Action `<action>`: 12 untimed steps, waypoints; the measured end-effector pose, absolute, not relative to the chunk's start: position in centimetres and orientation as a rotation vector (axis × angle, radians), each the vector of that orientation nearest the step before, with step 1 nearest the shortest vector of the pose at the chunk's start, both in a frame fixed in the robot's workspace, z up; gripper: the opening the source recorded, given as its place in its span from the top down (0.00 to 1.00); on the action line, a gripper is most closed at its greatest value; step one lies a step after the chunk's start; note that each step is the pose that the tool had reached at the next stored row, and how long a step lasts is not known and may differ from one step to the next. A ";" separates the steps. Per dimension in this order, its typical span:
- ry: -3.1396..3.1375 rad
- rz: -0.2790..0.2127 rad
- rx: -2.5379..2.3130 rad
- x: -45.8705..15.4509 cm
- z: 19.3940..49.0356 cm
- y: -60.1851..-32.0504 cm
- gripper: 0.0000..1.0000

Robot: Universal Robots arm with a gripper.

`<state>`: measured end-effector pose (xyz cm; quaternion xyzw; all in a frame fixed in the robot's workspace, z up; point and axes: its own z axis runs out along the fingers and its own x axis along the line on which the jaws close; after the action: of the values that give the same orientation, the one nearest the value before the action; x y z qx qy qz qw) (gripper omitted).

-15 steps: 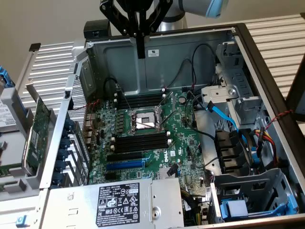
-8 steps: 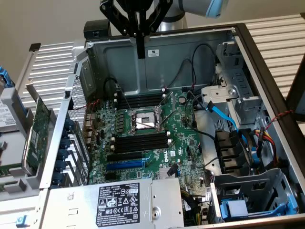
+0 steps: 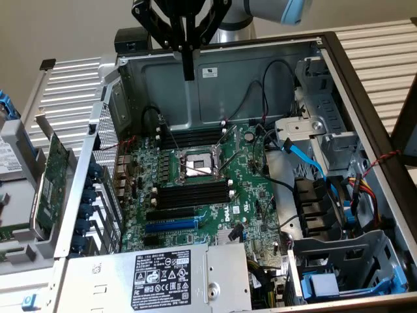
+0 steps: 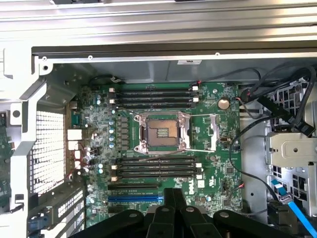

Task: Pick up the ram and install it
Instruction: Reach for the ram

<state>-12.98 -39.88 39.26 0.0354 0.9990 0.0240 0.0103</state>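
Two banks of black memory slots flank the CPU socket [image 3: 197, 166] on the green motherboard [image 3: 251, 195] in the exterior view: one bank [image 3: 192, 138] at its twelve o'clock, the other [image 3: 192, 193] at its six o'clock, both with white end clips. The gripper [image 3: 187, 75] hangs above the open case at twelve o'clock of the upper bank, well clear of the board. Its black fingers are pressed together into one narrow stick with nothing green between them. In the wrist view the same closed fingers [image 4: 173, 196] sit over the blue expansion slot [image 4: 133, 198]. Thin black cables [image 3: 260, 85] loop down to the board at about two o'clock of the socket. A blue cable [image 3: 303, 156] runs beside the drive cage [image 3: 313, 130] at three o'clock. The power supply [image 3: 163, 277] sits at six o'clock. Outside the case, at nine o'clock, a green expansion card [image 3: 52, 179] stands on edge. Below it lies a narrow green strip [image 3: 14, 232], possibly the ram, though that cannot be told.
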 end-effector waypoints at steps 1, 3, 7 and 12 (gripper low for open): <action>3.118 0.075 0.110 -13.2 39.3 -39.9 0.89; 3.118 0.075 0.110 -13.5 39.3 -39.9 0.89; 3.118 0.075 0.110 -14.6 39.3 -39.9 0.89; 3.118 0.075 0.110 -16.5 39.3 -40.0 0.89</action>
<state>-16.51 -39.99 39.26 0.0354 0.9990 0.0240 0.0103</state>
